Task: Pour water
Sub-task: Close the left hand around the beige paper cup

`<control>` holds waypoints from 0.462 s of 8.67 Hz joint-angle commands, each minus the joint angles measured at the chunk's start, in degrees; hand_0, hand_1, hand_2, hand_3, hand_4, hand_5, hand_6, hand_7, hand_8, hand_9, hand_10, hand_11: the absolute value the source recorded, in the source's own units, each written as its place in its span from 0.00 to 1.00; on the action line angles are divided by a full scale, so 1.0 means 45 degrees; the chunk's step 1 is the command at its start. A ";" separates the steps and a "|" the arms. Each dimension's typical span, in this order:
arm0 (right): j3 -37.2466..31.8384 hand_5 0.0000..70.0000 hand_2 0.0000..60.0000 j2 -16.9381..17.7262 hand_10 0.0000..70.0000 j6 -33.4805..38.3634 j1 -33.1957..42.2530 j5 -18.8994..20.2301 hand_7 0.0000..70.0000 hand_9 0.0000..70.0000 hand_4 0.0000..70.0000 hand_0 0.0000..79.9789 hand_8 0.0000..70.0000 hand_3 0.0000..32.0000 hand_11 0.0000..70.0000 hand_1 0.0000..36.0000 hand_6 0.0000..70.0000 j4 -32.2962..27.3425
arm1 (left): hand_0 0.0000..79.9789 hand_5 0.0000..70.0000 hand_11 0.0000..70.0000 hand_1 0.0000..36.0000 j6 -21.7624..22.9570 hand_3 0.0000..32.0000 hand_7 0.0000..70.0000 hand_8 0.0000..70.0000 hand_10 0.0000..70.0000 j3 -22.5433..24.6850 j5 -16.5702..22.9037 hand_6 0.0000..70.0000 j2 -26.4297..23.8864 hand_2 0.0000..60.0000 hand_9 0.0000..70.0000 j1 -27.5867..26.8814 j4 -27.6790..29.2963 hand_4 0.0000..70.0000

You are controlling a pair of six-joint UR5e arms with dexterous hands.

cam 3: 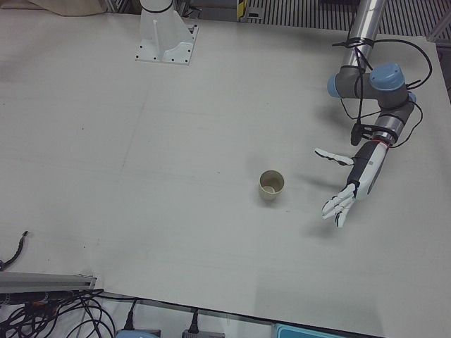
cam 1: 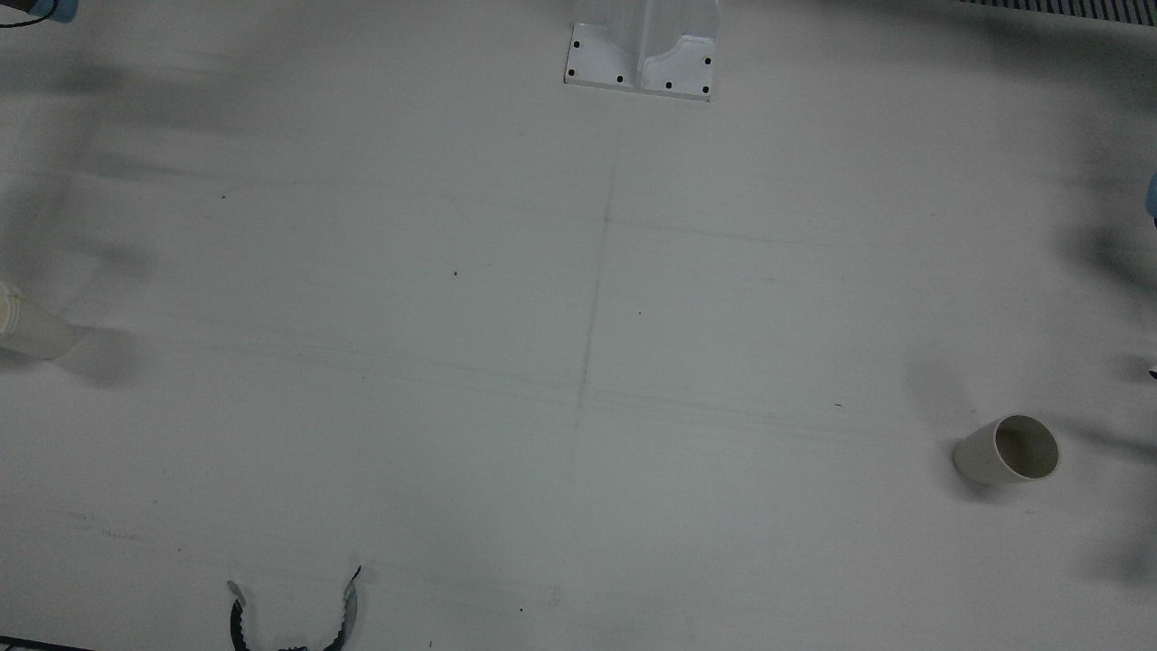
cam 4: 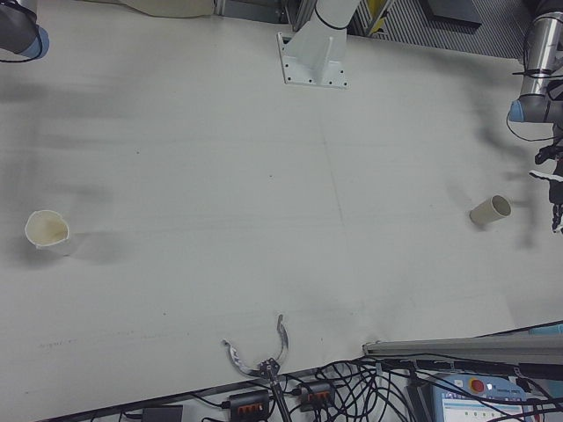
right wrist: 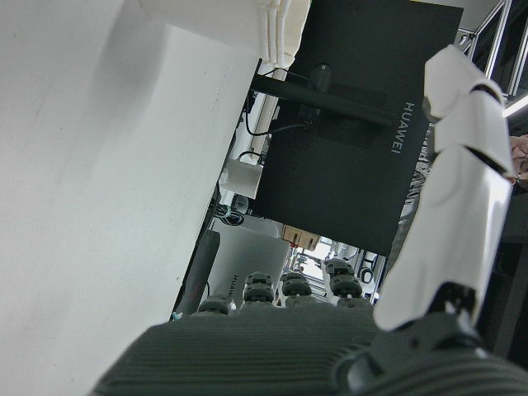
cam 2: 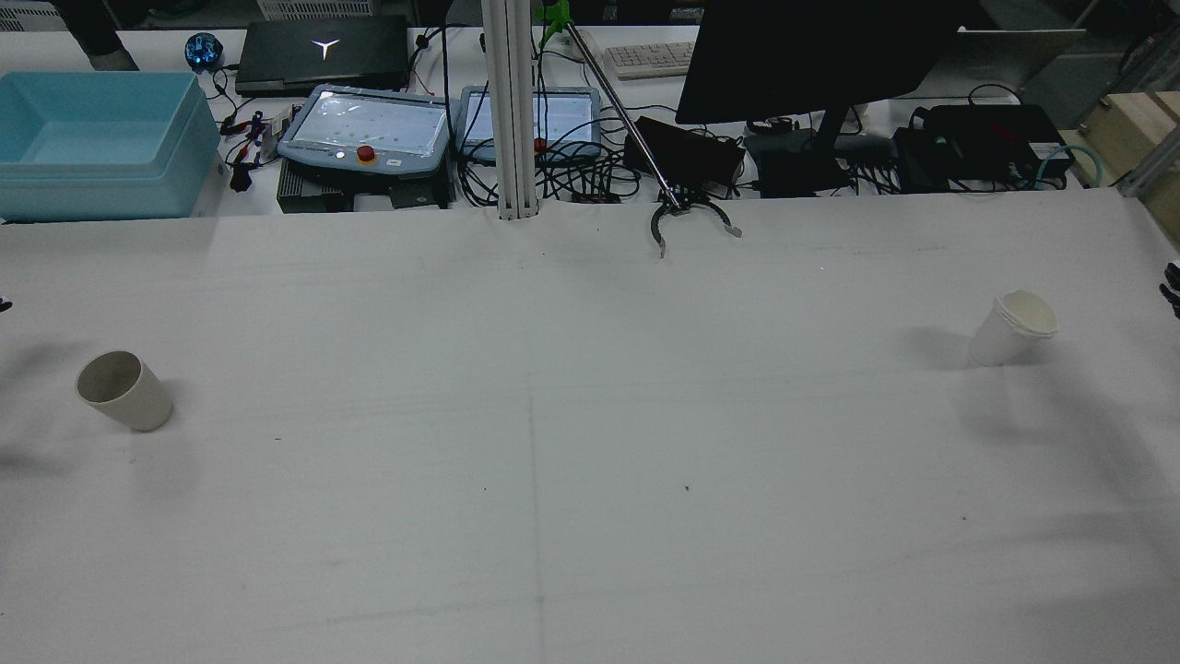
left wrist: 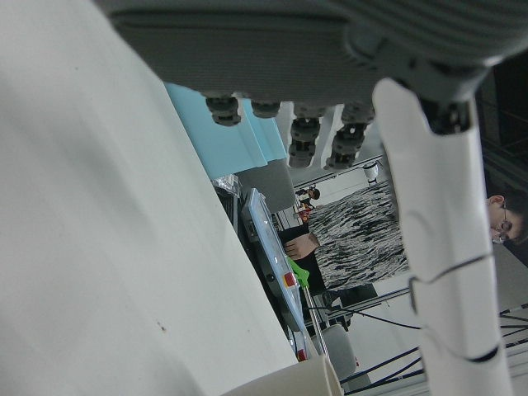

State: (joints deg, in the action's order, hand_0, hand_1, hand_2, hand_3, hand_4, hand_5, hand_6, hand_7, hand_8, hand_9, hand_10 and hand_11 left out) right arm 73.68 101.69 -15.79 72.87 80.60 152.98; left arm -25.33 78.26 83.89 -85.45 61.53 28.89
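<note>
A beige paper cup (cam 2: 124, 390) stands upright on the robot's left side of the white table; it also shows in the front view (cam 1: 1008, 449), the left-front view (cam 3: 271, 185) and the right-front view (cam 4: 490, 211). My left hand (cam 3: 352, 186) hovers open beside it, apart from it, fingers spread. A white paper cup (cam 2: 1012, 328) stands on the right side, also in the front view (cam 1: 27, 327) and the right-front view (cam 4: 47, 229). Of my right hand, only dark fingertips (cam 2: 1171, 288) show at the rear view's edge; its own view shows its fingers (right wrist: 458, 181) apart and empty, the cup (right wrist: 247, 25) ahead.
A black claw tool (cam 2: 691, 221) lies at the table's operator-side edge, also in the front view (cam 1: 294, 615). A white pedestal (cam 1: 642, 50) is bolted at the robot-side edge. A blue bin (cam 2: 92, 138), pendants and a monitor stand beyond the table.
</note>
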 commanded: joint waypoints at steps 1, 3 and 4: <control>-0.0085 0.09 0.32 0.0019 0.00 0.0071 0.0133 0.0018 0.00 0.09 0.00 0.62 0.08 0.00 0.00 0.57 0.11 -0.0011 | 0.71 0.00 0.10 0.50 -0.0914 0.00 0.15 0.02 0.05 -0.0105 -0.0592 0.17 -0.0054 0.02 0.01 -0.1269 0.0220 0.34; -0.0066 0.09 0.30 0.0194 0.00 0.0072 0.0154 0.0057 0.00 0.08 0.00 0.62 0.07 0.00 0.00 0.58 0.09 -0.0031 | 0.76 0.00 0.10 0.50 -0.1070 0.00 0.10 0.01 0.04 -0.0105 -0.0770 0.14 -0.0093 0.00 0.00 -0.1544 0.0141 0.34; -0.0085 0.09 0.31 0.0195 0.00 0.0052 0.0154 0.0057 0.00 0.08 0.00 0.62 0.06 0.00 0.00 0.58 0.09 -0.0031 | 0.78 0.00 0.10 0.53 -0.1071 0.00 0.10 0.01 0.04 -0.0105 -0.1023 0.14 -0.0112 0.00 0.00 -0.1680 0.0122 0.34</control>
State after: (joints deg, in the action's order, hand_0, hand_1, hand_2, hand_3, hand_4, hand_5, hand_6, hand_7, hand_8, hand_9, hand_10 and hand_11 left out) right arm 73.34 102.14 -15.50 73.48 80.79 152.87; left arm -29.55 77.80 81.14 -85.79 55.47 29.54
